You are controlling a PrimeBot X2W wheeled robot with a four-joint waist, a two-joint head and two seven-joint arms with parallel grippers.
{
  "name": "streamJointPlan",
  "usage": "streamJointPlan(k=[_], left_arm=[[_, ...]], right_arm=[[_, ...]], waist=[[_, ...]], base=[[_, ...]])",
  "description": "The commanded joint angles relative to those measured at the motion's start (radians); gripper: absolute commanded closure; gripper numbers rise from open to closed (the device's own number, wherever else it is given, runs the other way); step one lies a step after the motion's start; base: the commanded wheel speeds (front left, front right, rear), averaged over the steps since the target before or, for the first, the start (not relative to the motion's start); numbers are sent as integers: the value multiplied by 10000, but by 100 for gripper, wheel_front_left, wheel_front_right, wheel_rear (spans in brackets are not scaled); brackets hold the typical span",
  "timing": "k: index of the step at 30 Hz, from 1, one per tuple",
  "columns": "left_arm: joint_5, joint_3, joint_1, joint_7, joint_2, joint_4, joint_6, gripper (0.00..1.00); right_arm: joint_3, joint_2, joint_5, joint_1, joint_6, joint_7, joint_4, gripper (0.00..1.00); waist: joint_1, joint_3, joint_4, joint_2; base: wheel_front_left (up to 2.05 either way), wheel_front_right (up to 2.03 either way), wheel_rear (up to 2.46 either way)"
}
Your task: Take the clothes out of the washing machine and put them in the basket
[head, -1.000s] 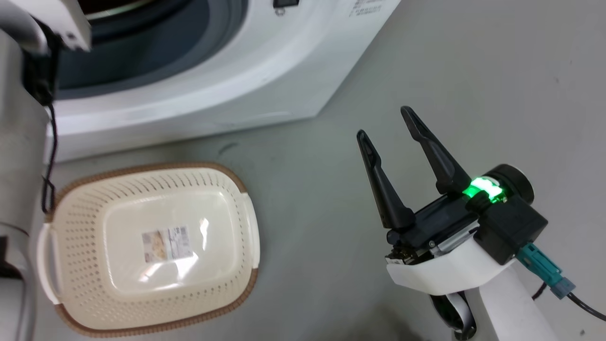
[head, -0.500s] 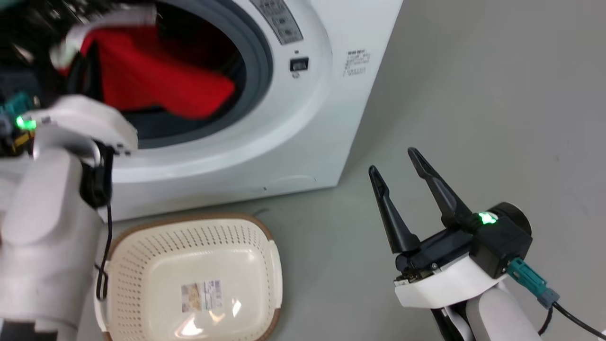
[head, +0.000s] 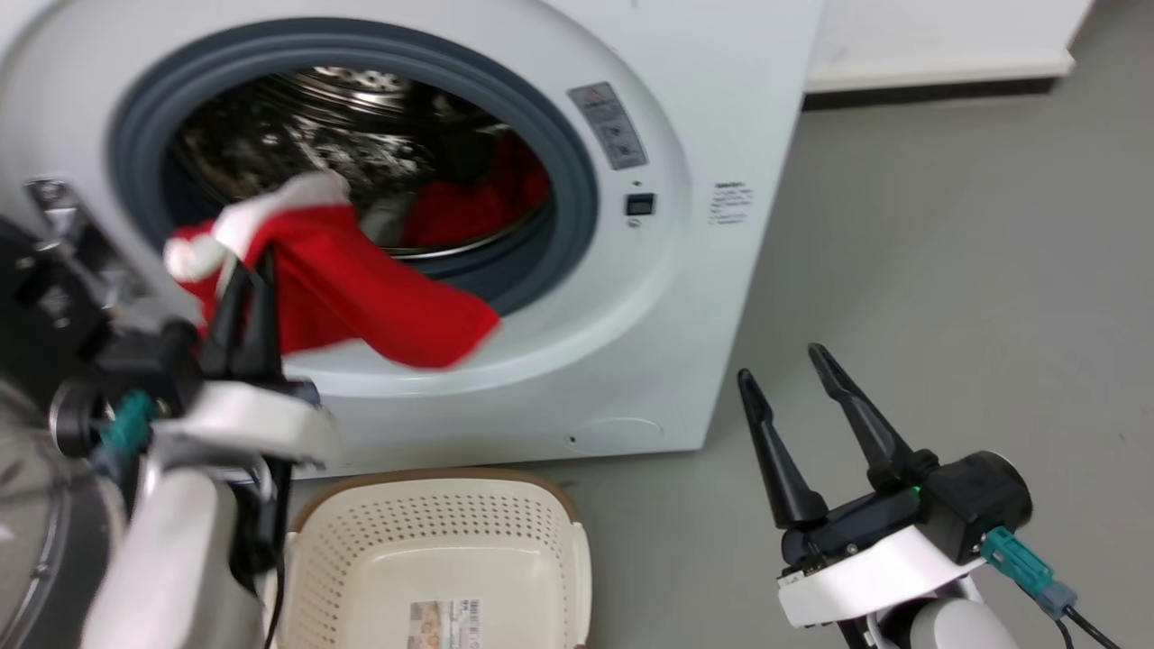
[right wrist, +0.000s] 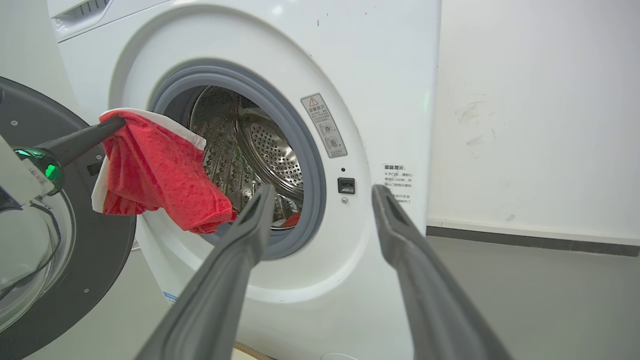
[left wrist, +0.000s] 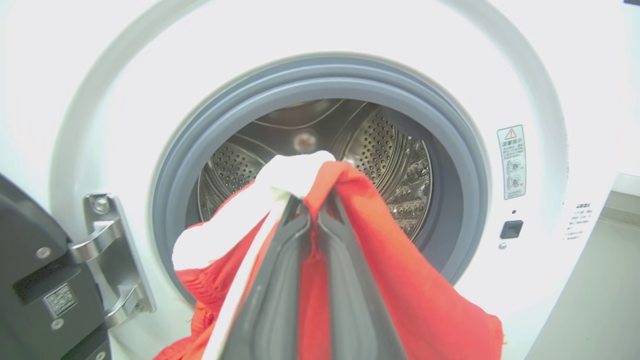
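My left gripper (head: pixel 248 270) is shut on a bright red garment with white trim (head: pixel 361 297), held just outside the lower left of the washing machine's (head: pixel 685 297) round port. The cloth drapes over the grey rubber ring. In the left wrist view the fingers (left wrist: pixel 280 260) pinch the fabric (left wrist: pixel 400 300) at its top fold. More red clothes (head: pixel 469 207) lie inside the steel drum. The cream basket (head: pixel 433 532) stands on the floor below the port, with nothing in it. My right gripper (head: pixel 783 362) is open and holds nothing, to the right of the basket.
The washer's black-rimmed glass door (right wrist: pixel 60 260) hangs open to the left, close to my left arm. Grey floor (head: pixel 947 270) stretches to the right of the machine, up to a white wall with a dark skirting (right wrist: pixel 530 240).
The head camera has tilted up, so the whole port now shows in the upper left of the view. My left gripper has drawn the red garment out of the drum to the port's lower left. The right gripper stays open.
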Motion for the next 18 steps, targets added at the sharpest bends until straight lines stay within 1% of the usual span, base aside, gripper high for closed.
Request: streamJointPlan(k=[1,4,7,11,12,13,14,15,18], left_arm=[[103,-58,451,-26,-98,-348,65,100],[300,-155,1393,-25,-247,-1157,228,100],[308,-222,2307,-28,-463,-1644,419,100],[111,-376,3383,-20,-821,-1452,613,100],[31,-391,3520,-20,-909,-1254,603,100],[-202,-474,3706,-24,-1223,-385,463,100],[-289,-540,3671,-21,-1327,16,385,100],[-473,-572,3542,-22,-1500,450,238,100],[-677,-639,2822,-28,-1761,1714,-111,100]], right_arm=[[-66,-7,-9,125,-3,59,-65,0],[-250,-7,-51,268,-3,126,-188,0],[-396,-7,-157,333,-3,209,-313,0],[-599,-7,-293,339,-3,328,-528,0],[-639,-7,-344,278,-3,356,-573,0],[-695,-7,-444,68,-3,400,-730,0],[-690,-7,-455,12,-3,423,-772,0],[-688,-7,-503,-42,-3,448,-812,0],[-749,-7,-618,-207,-3,510,-996,0]], waist=[[4,-346,361,0],[4,-435,616,0],[4,-394,783,0],[4,-49,922,0],[4,92,949,0],[4,560,985,0],[4,722,990,0],[4,901,1006,0],[4,1552,1096,0]], base=[[0,0,0],[0,0,0],[0,0,0],[0,0,0],[0,0,0],[0,0,0],[0,0,0],[0,0,0],[0,0,0]])
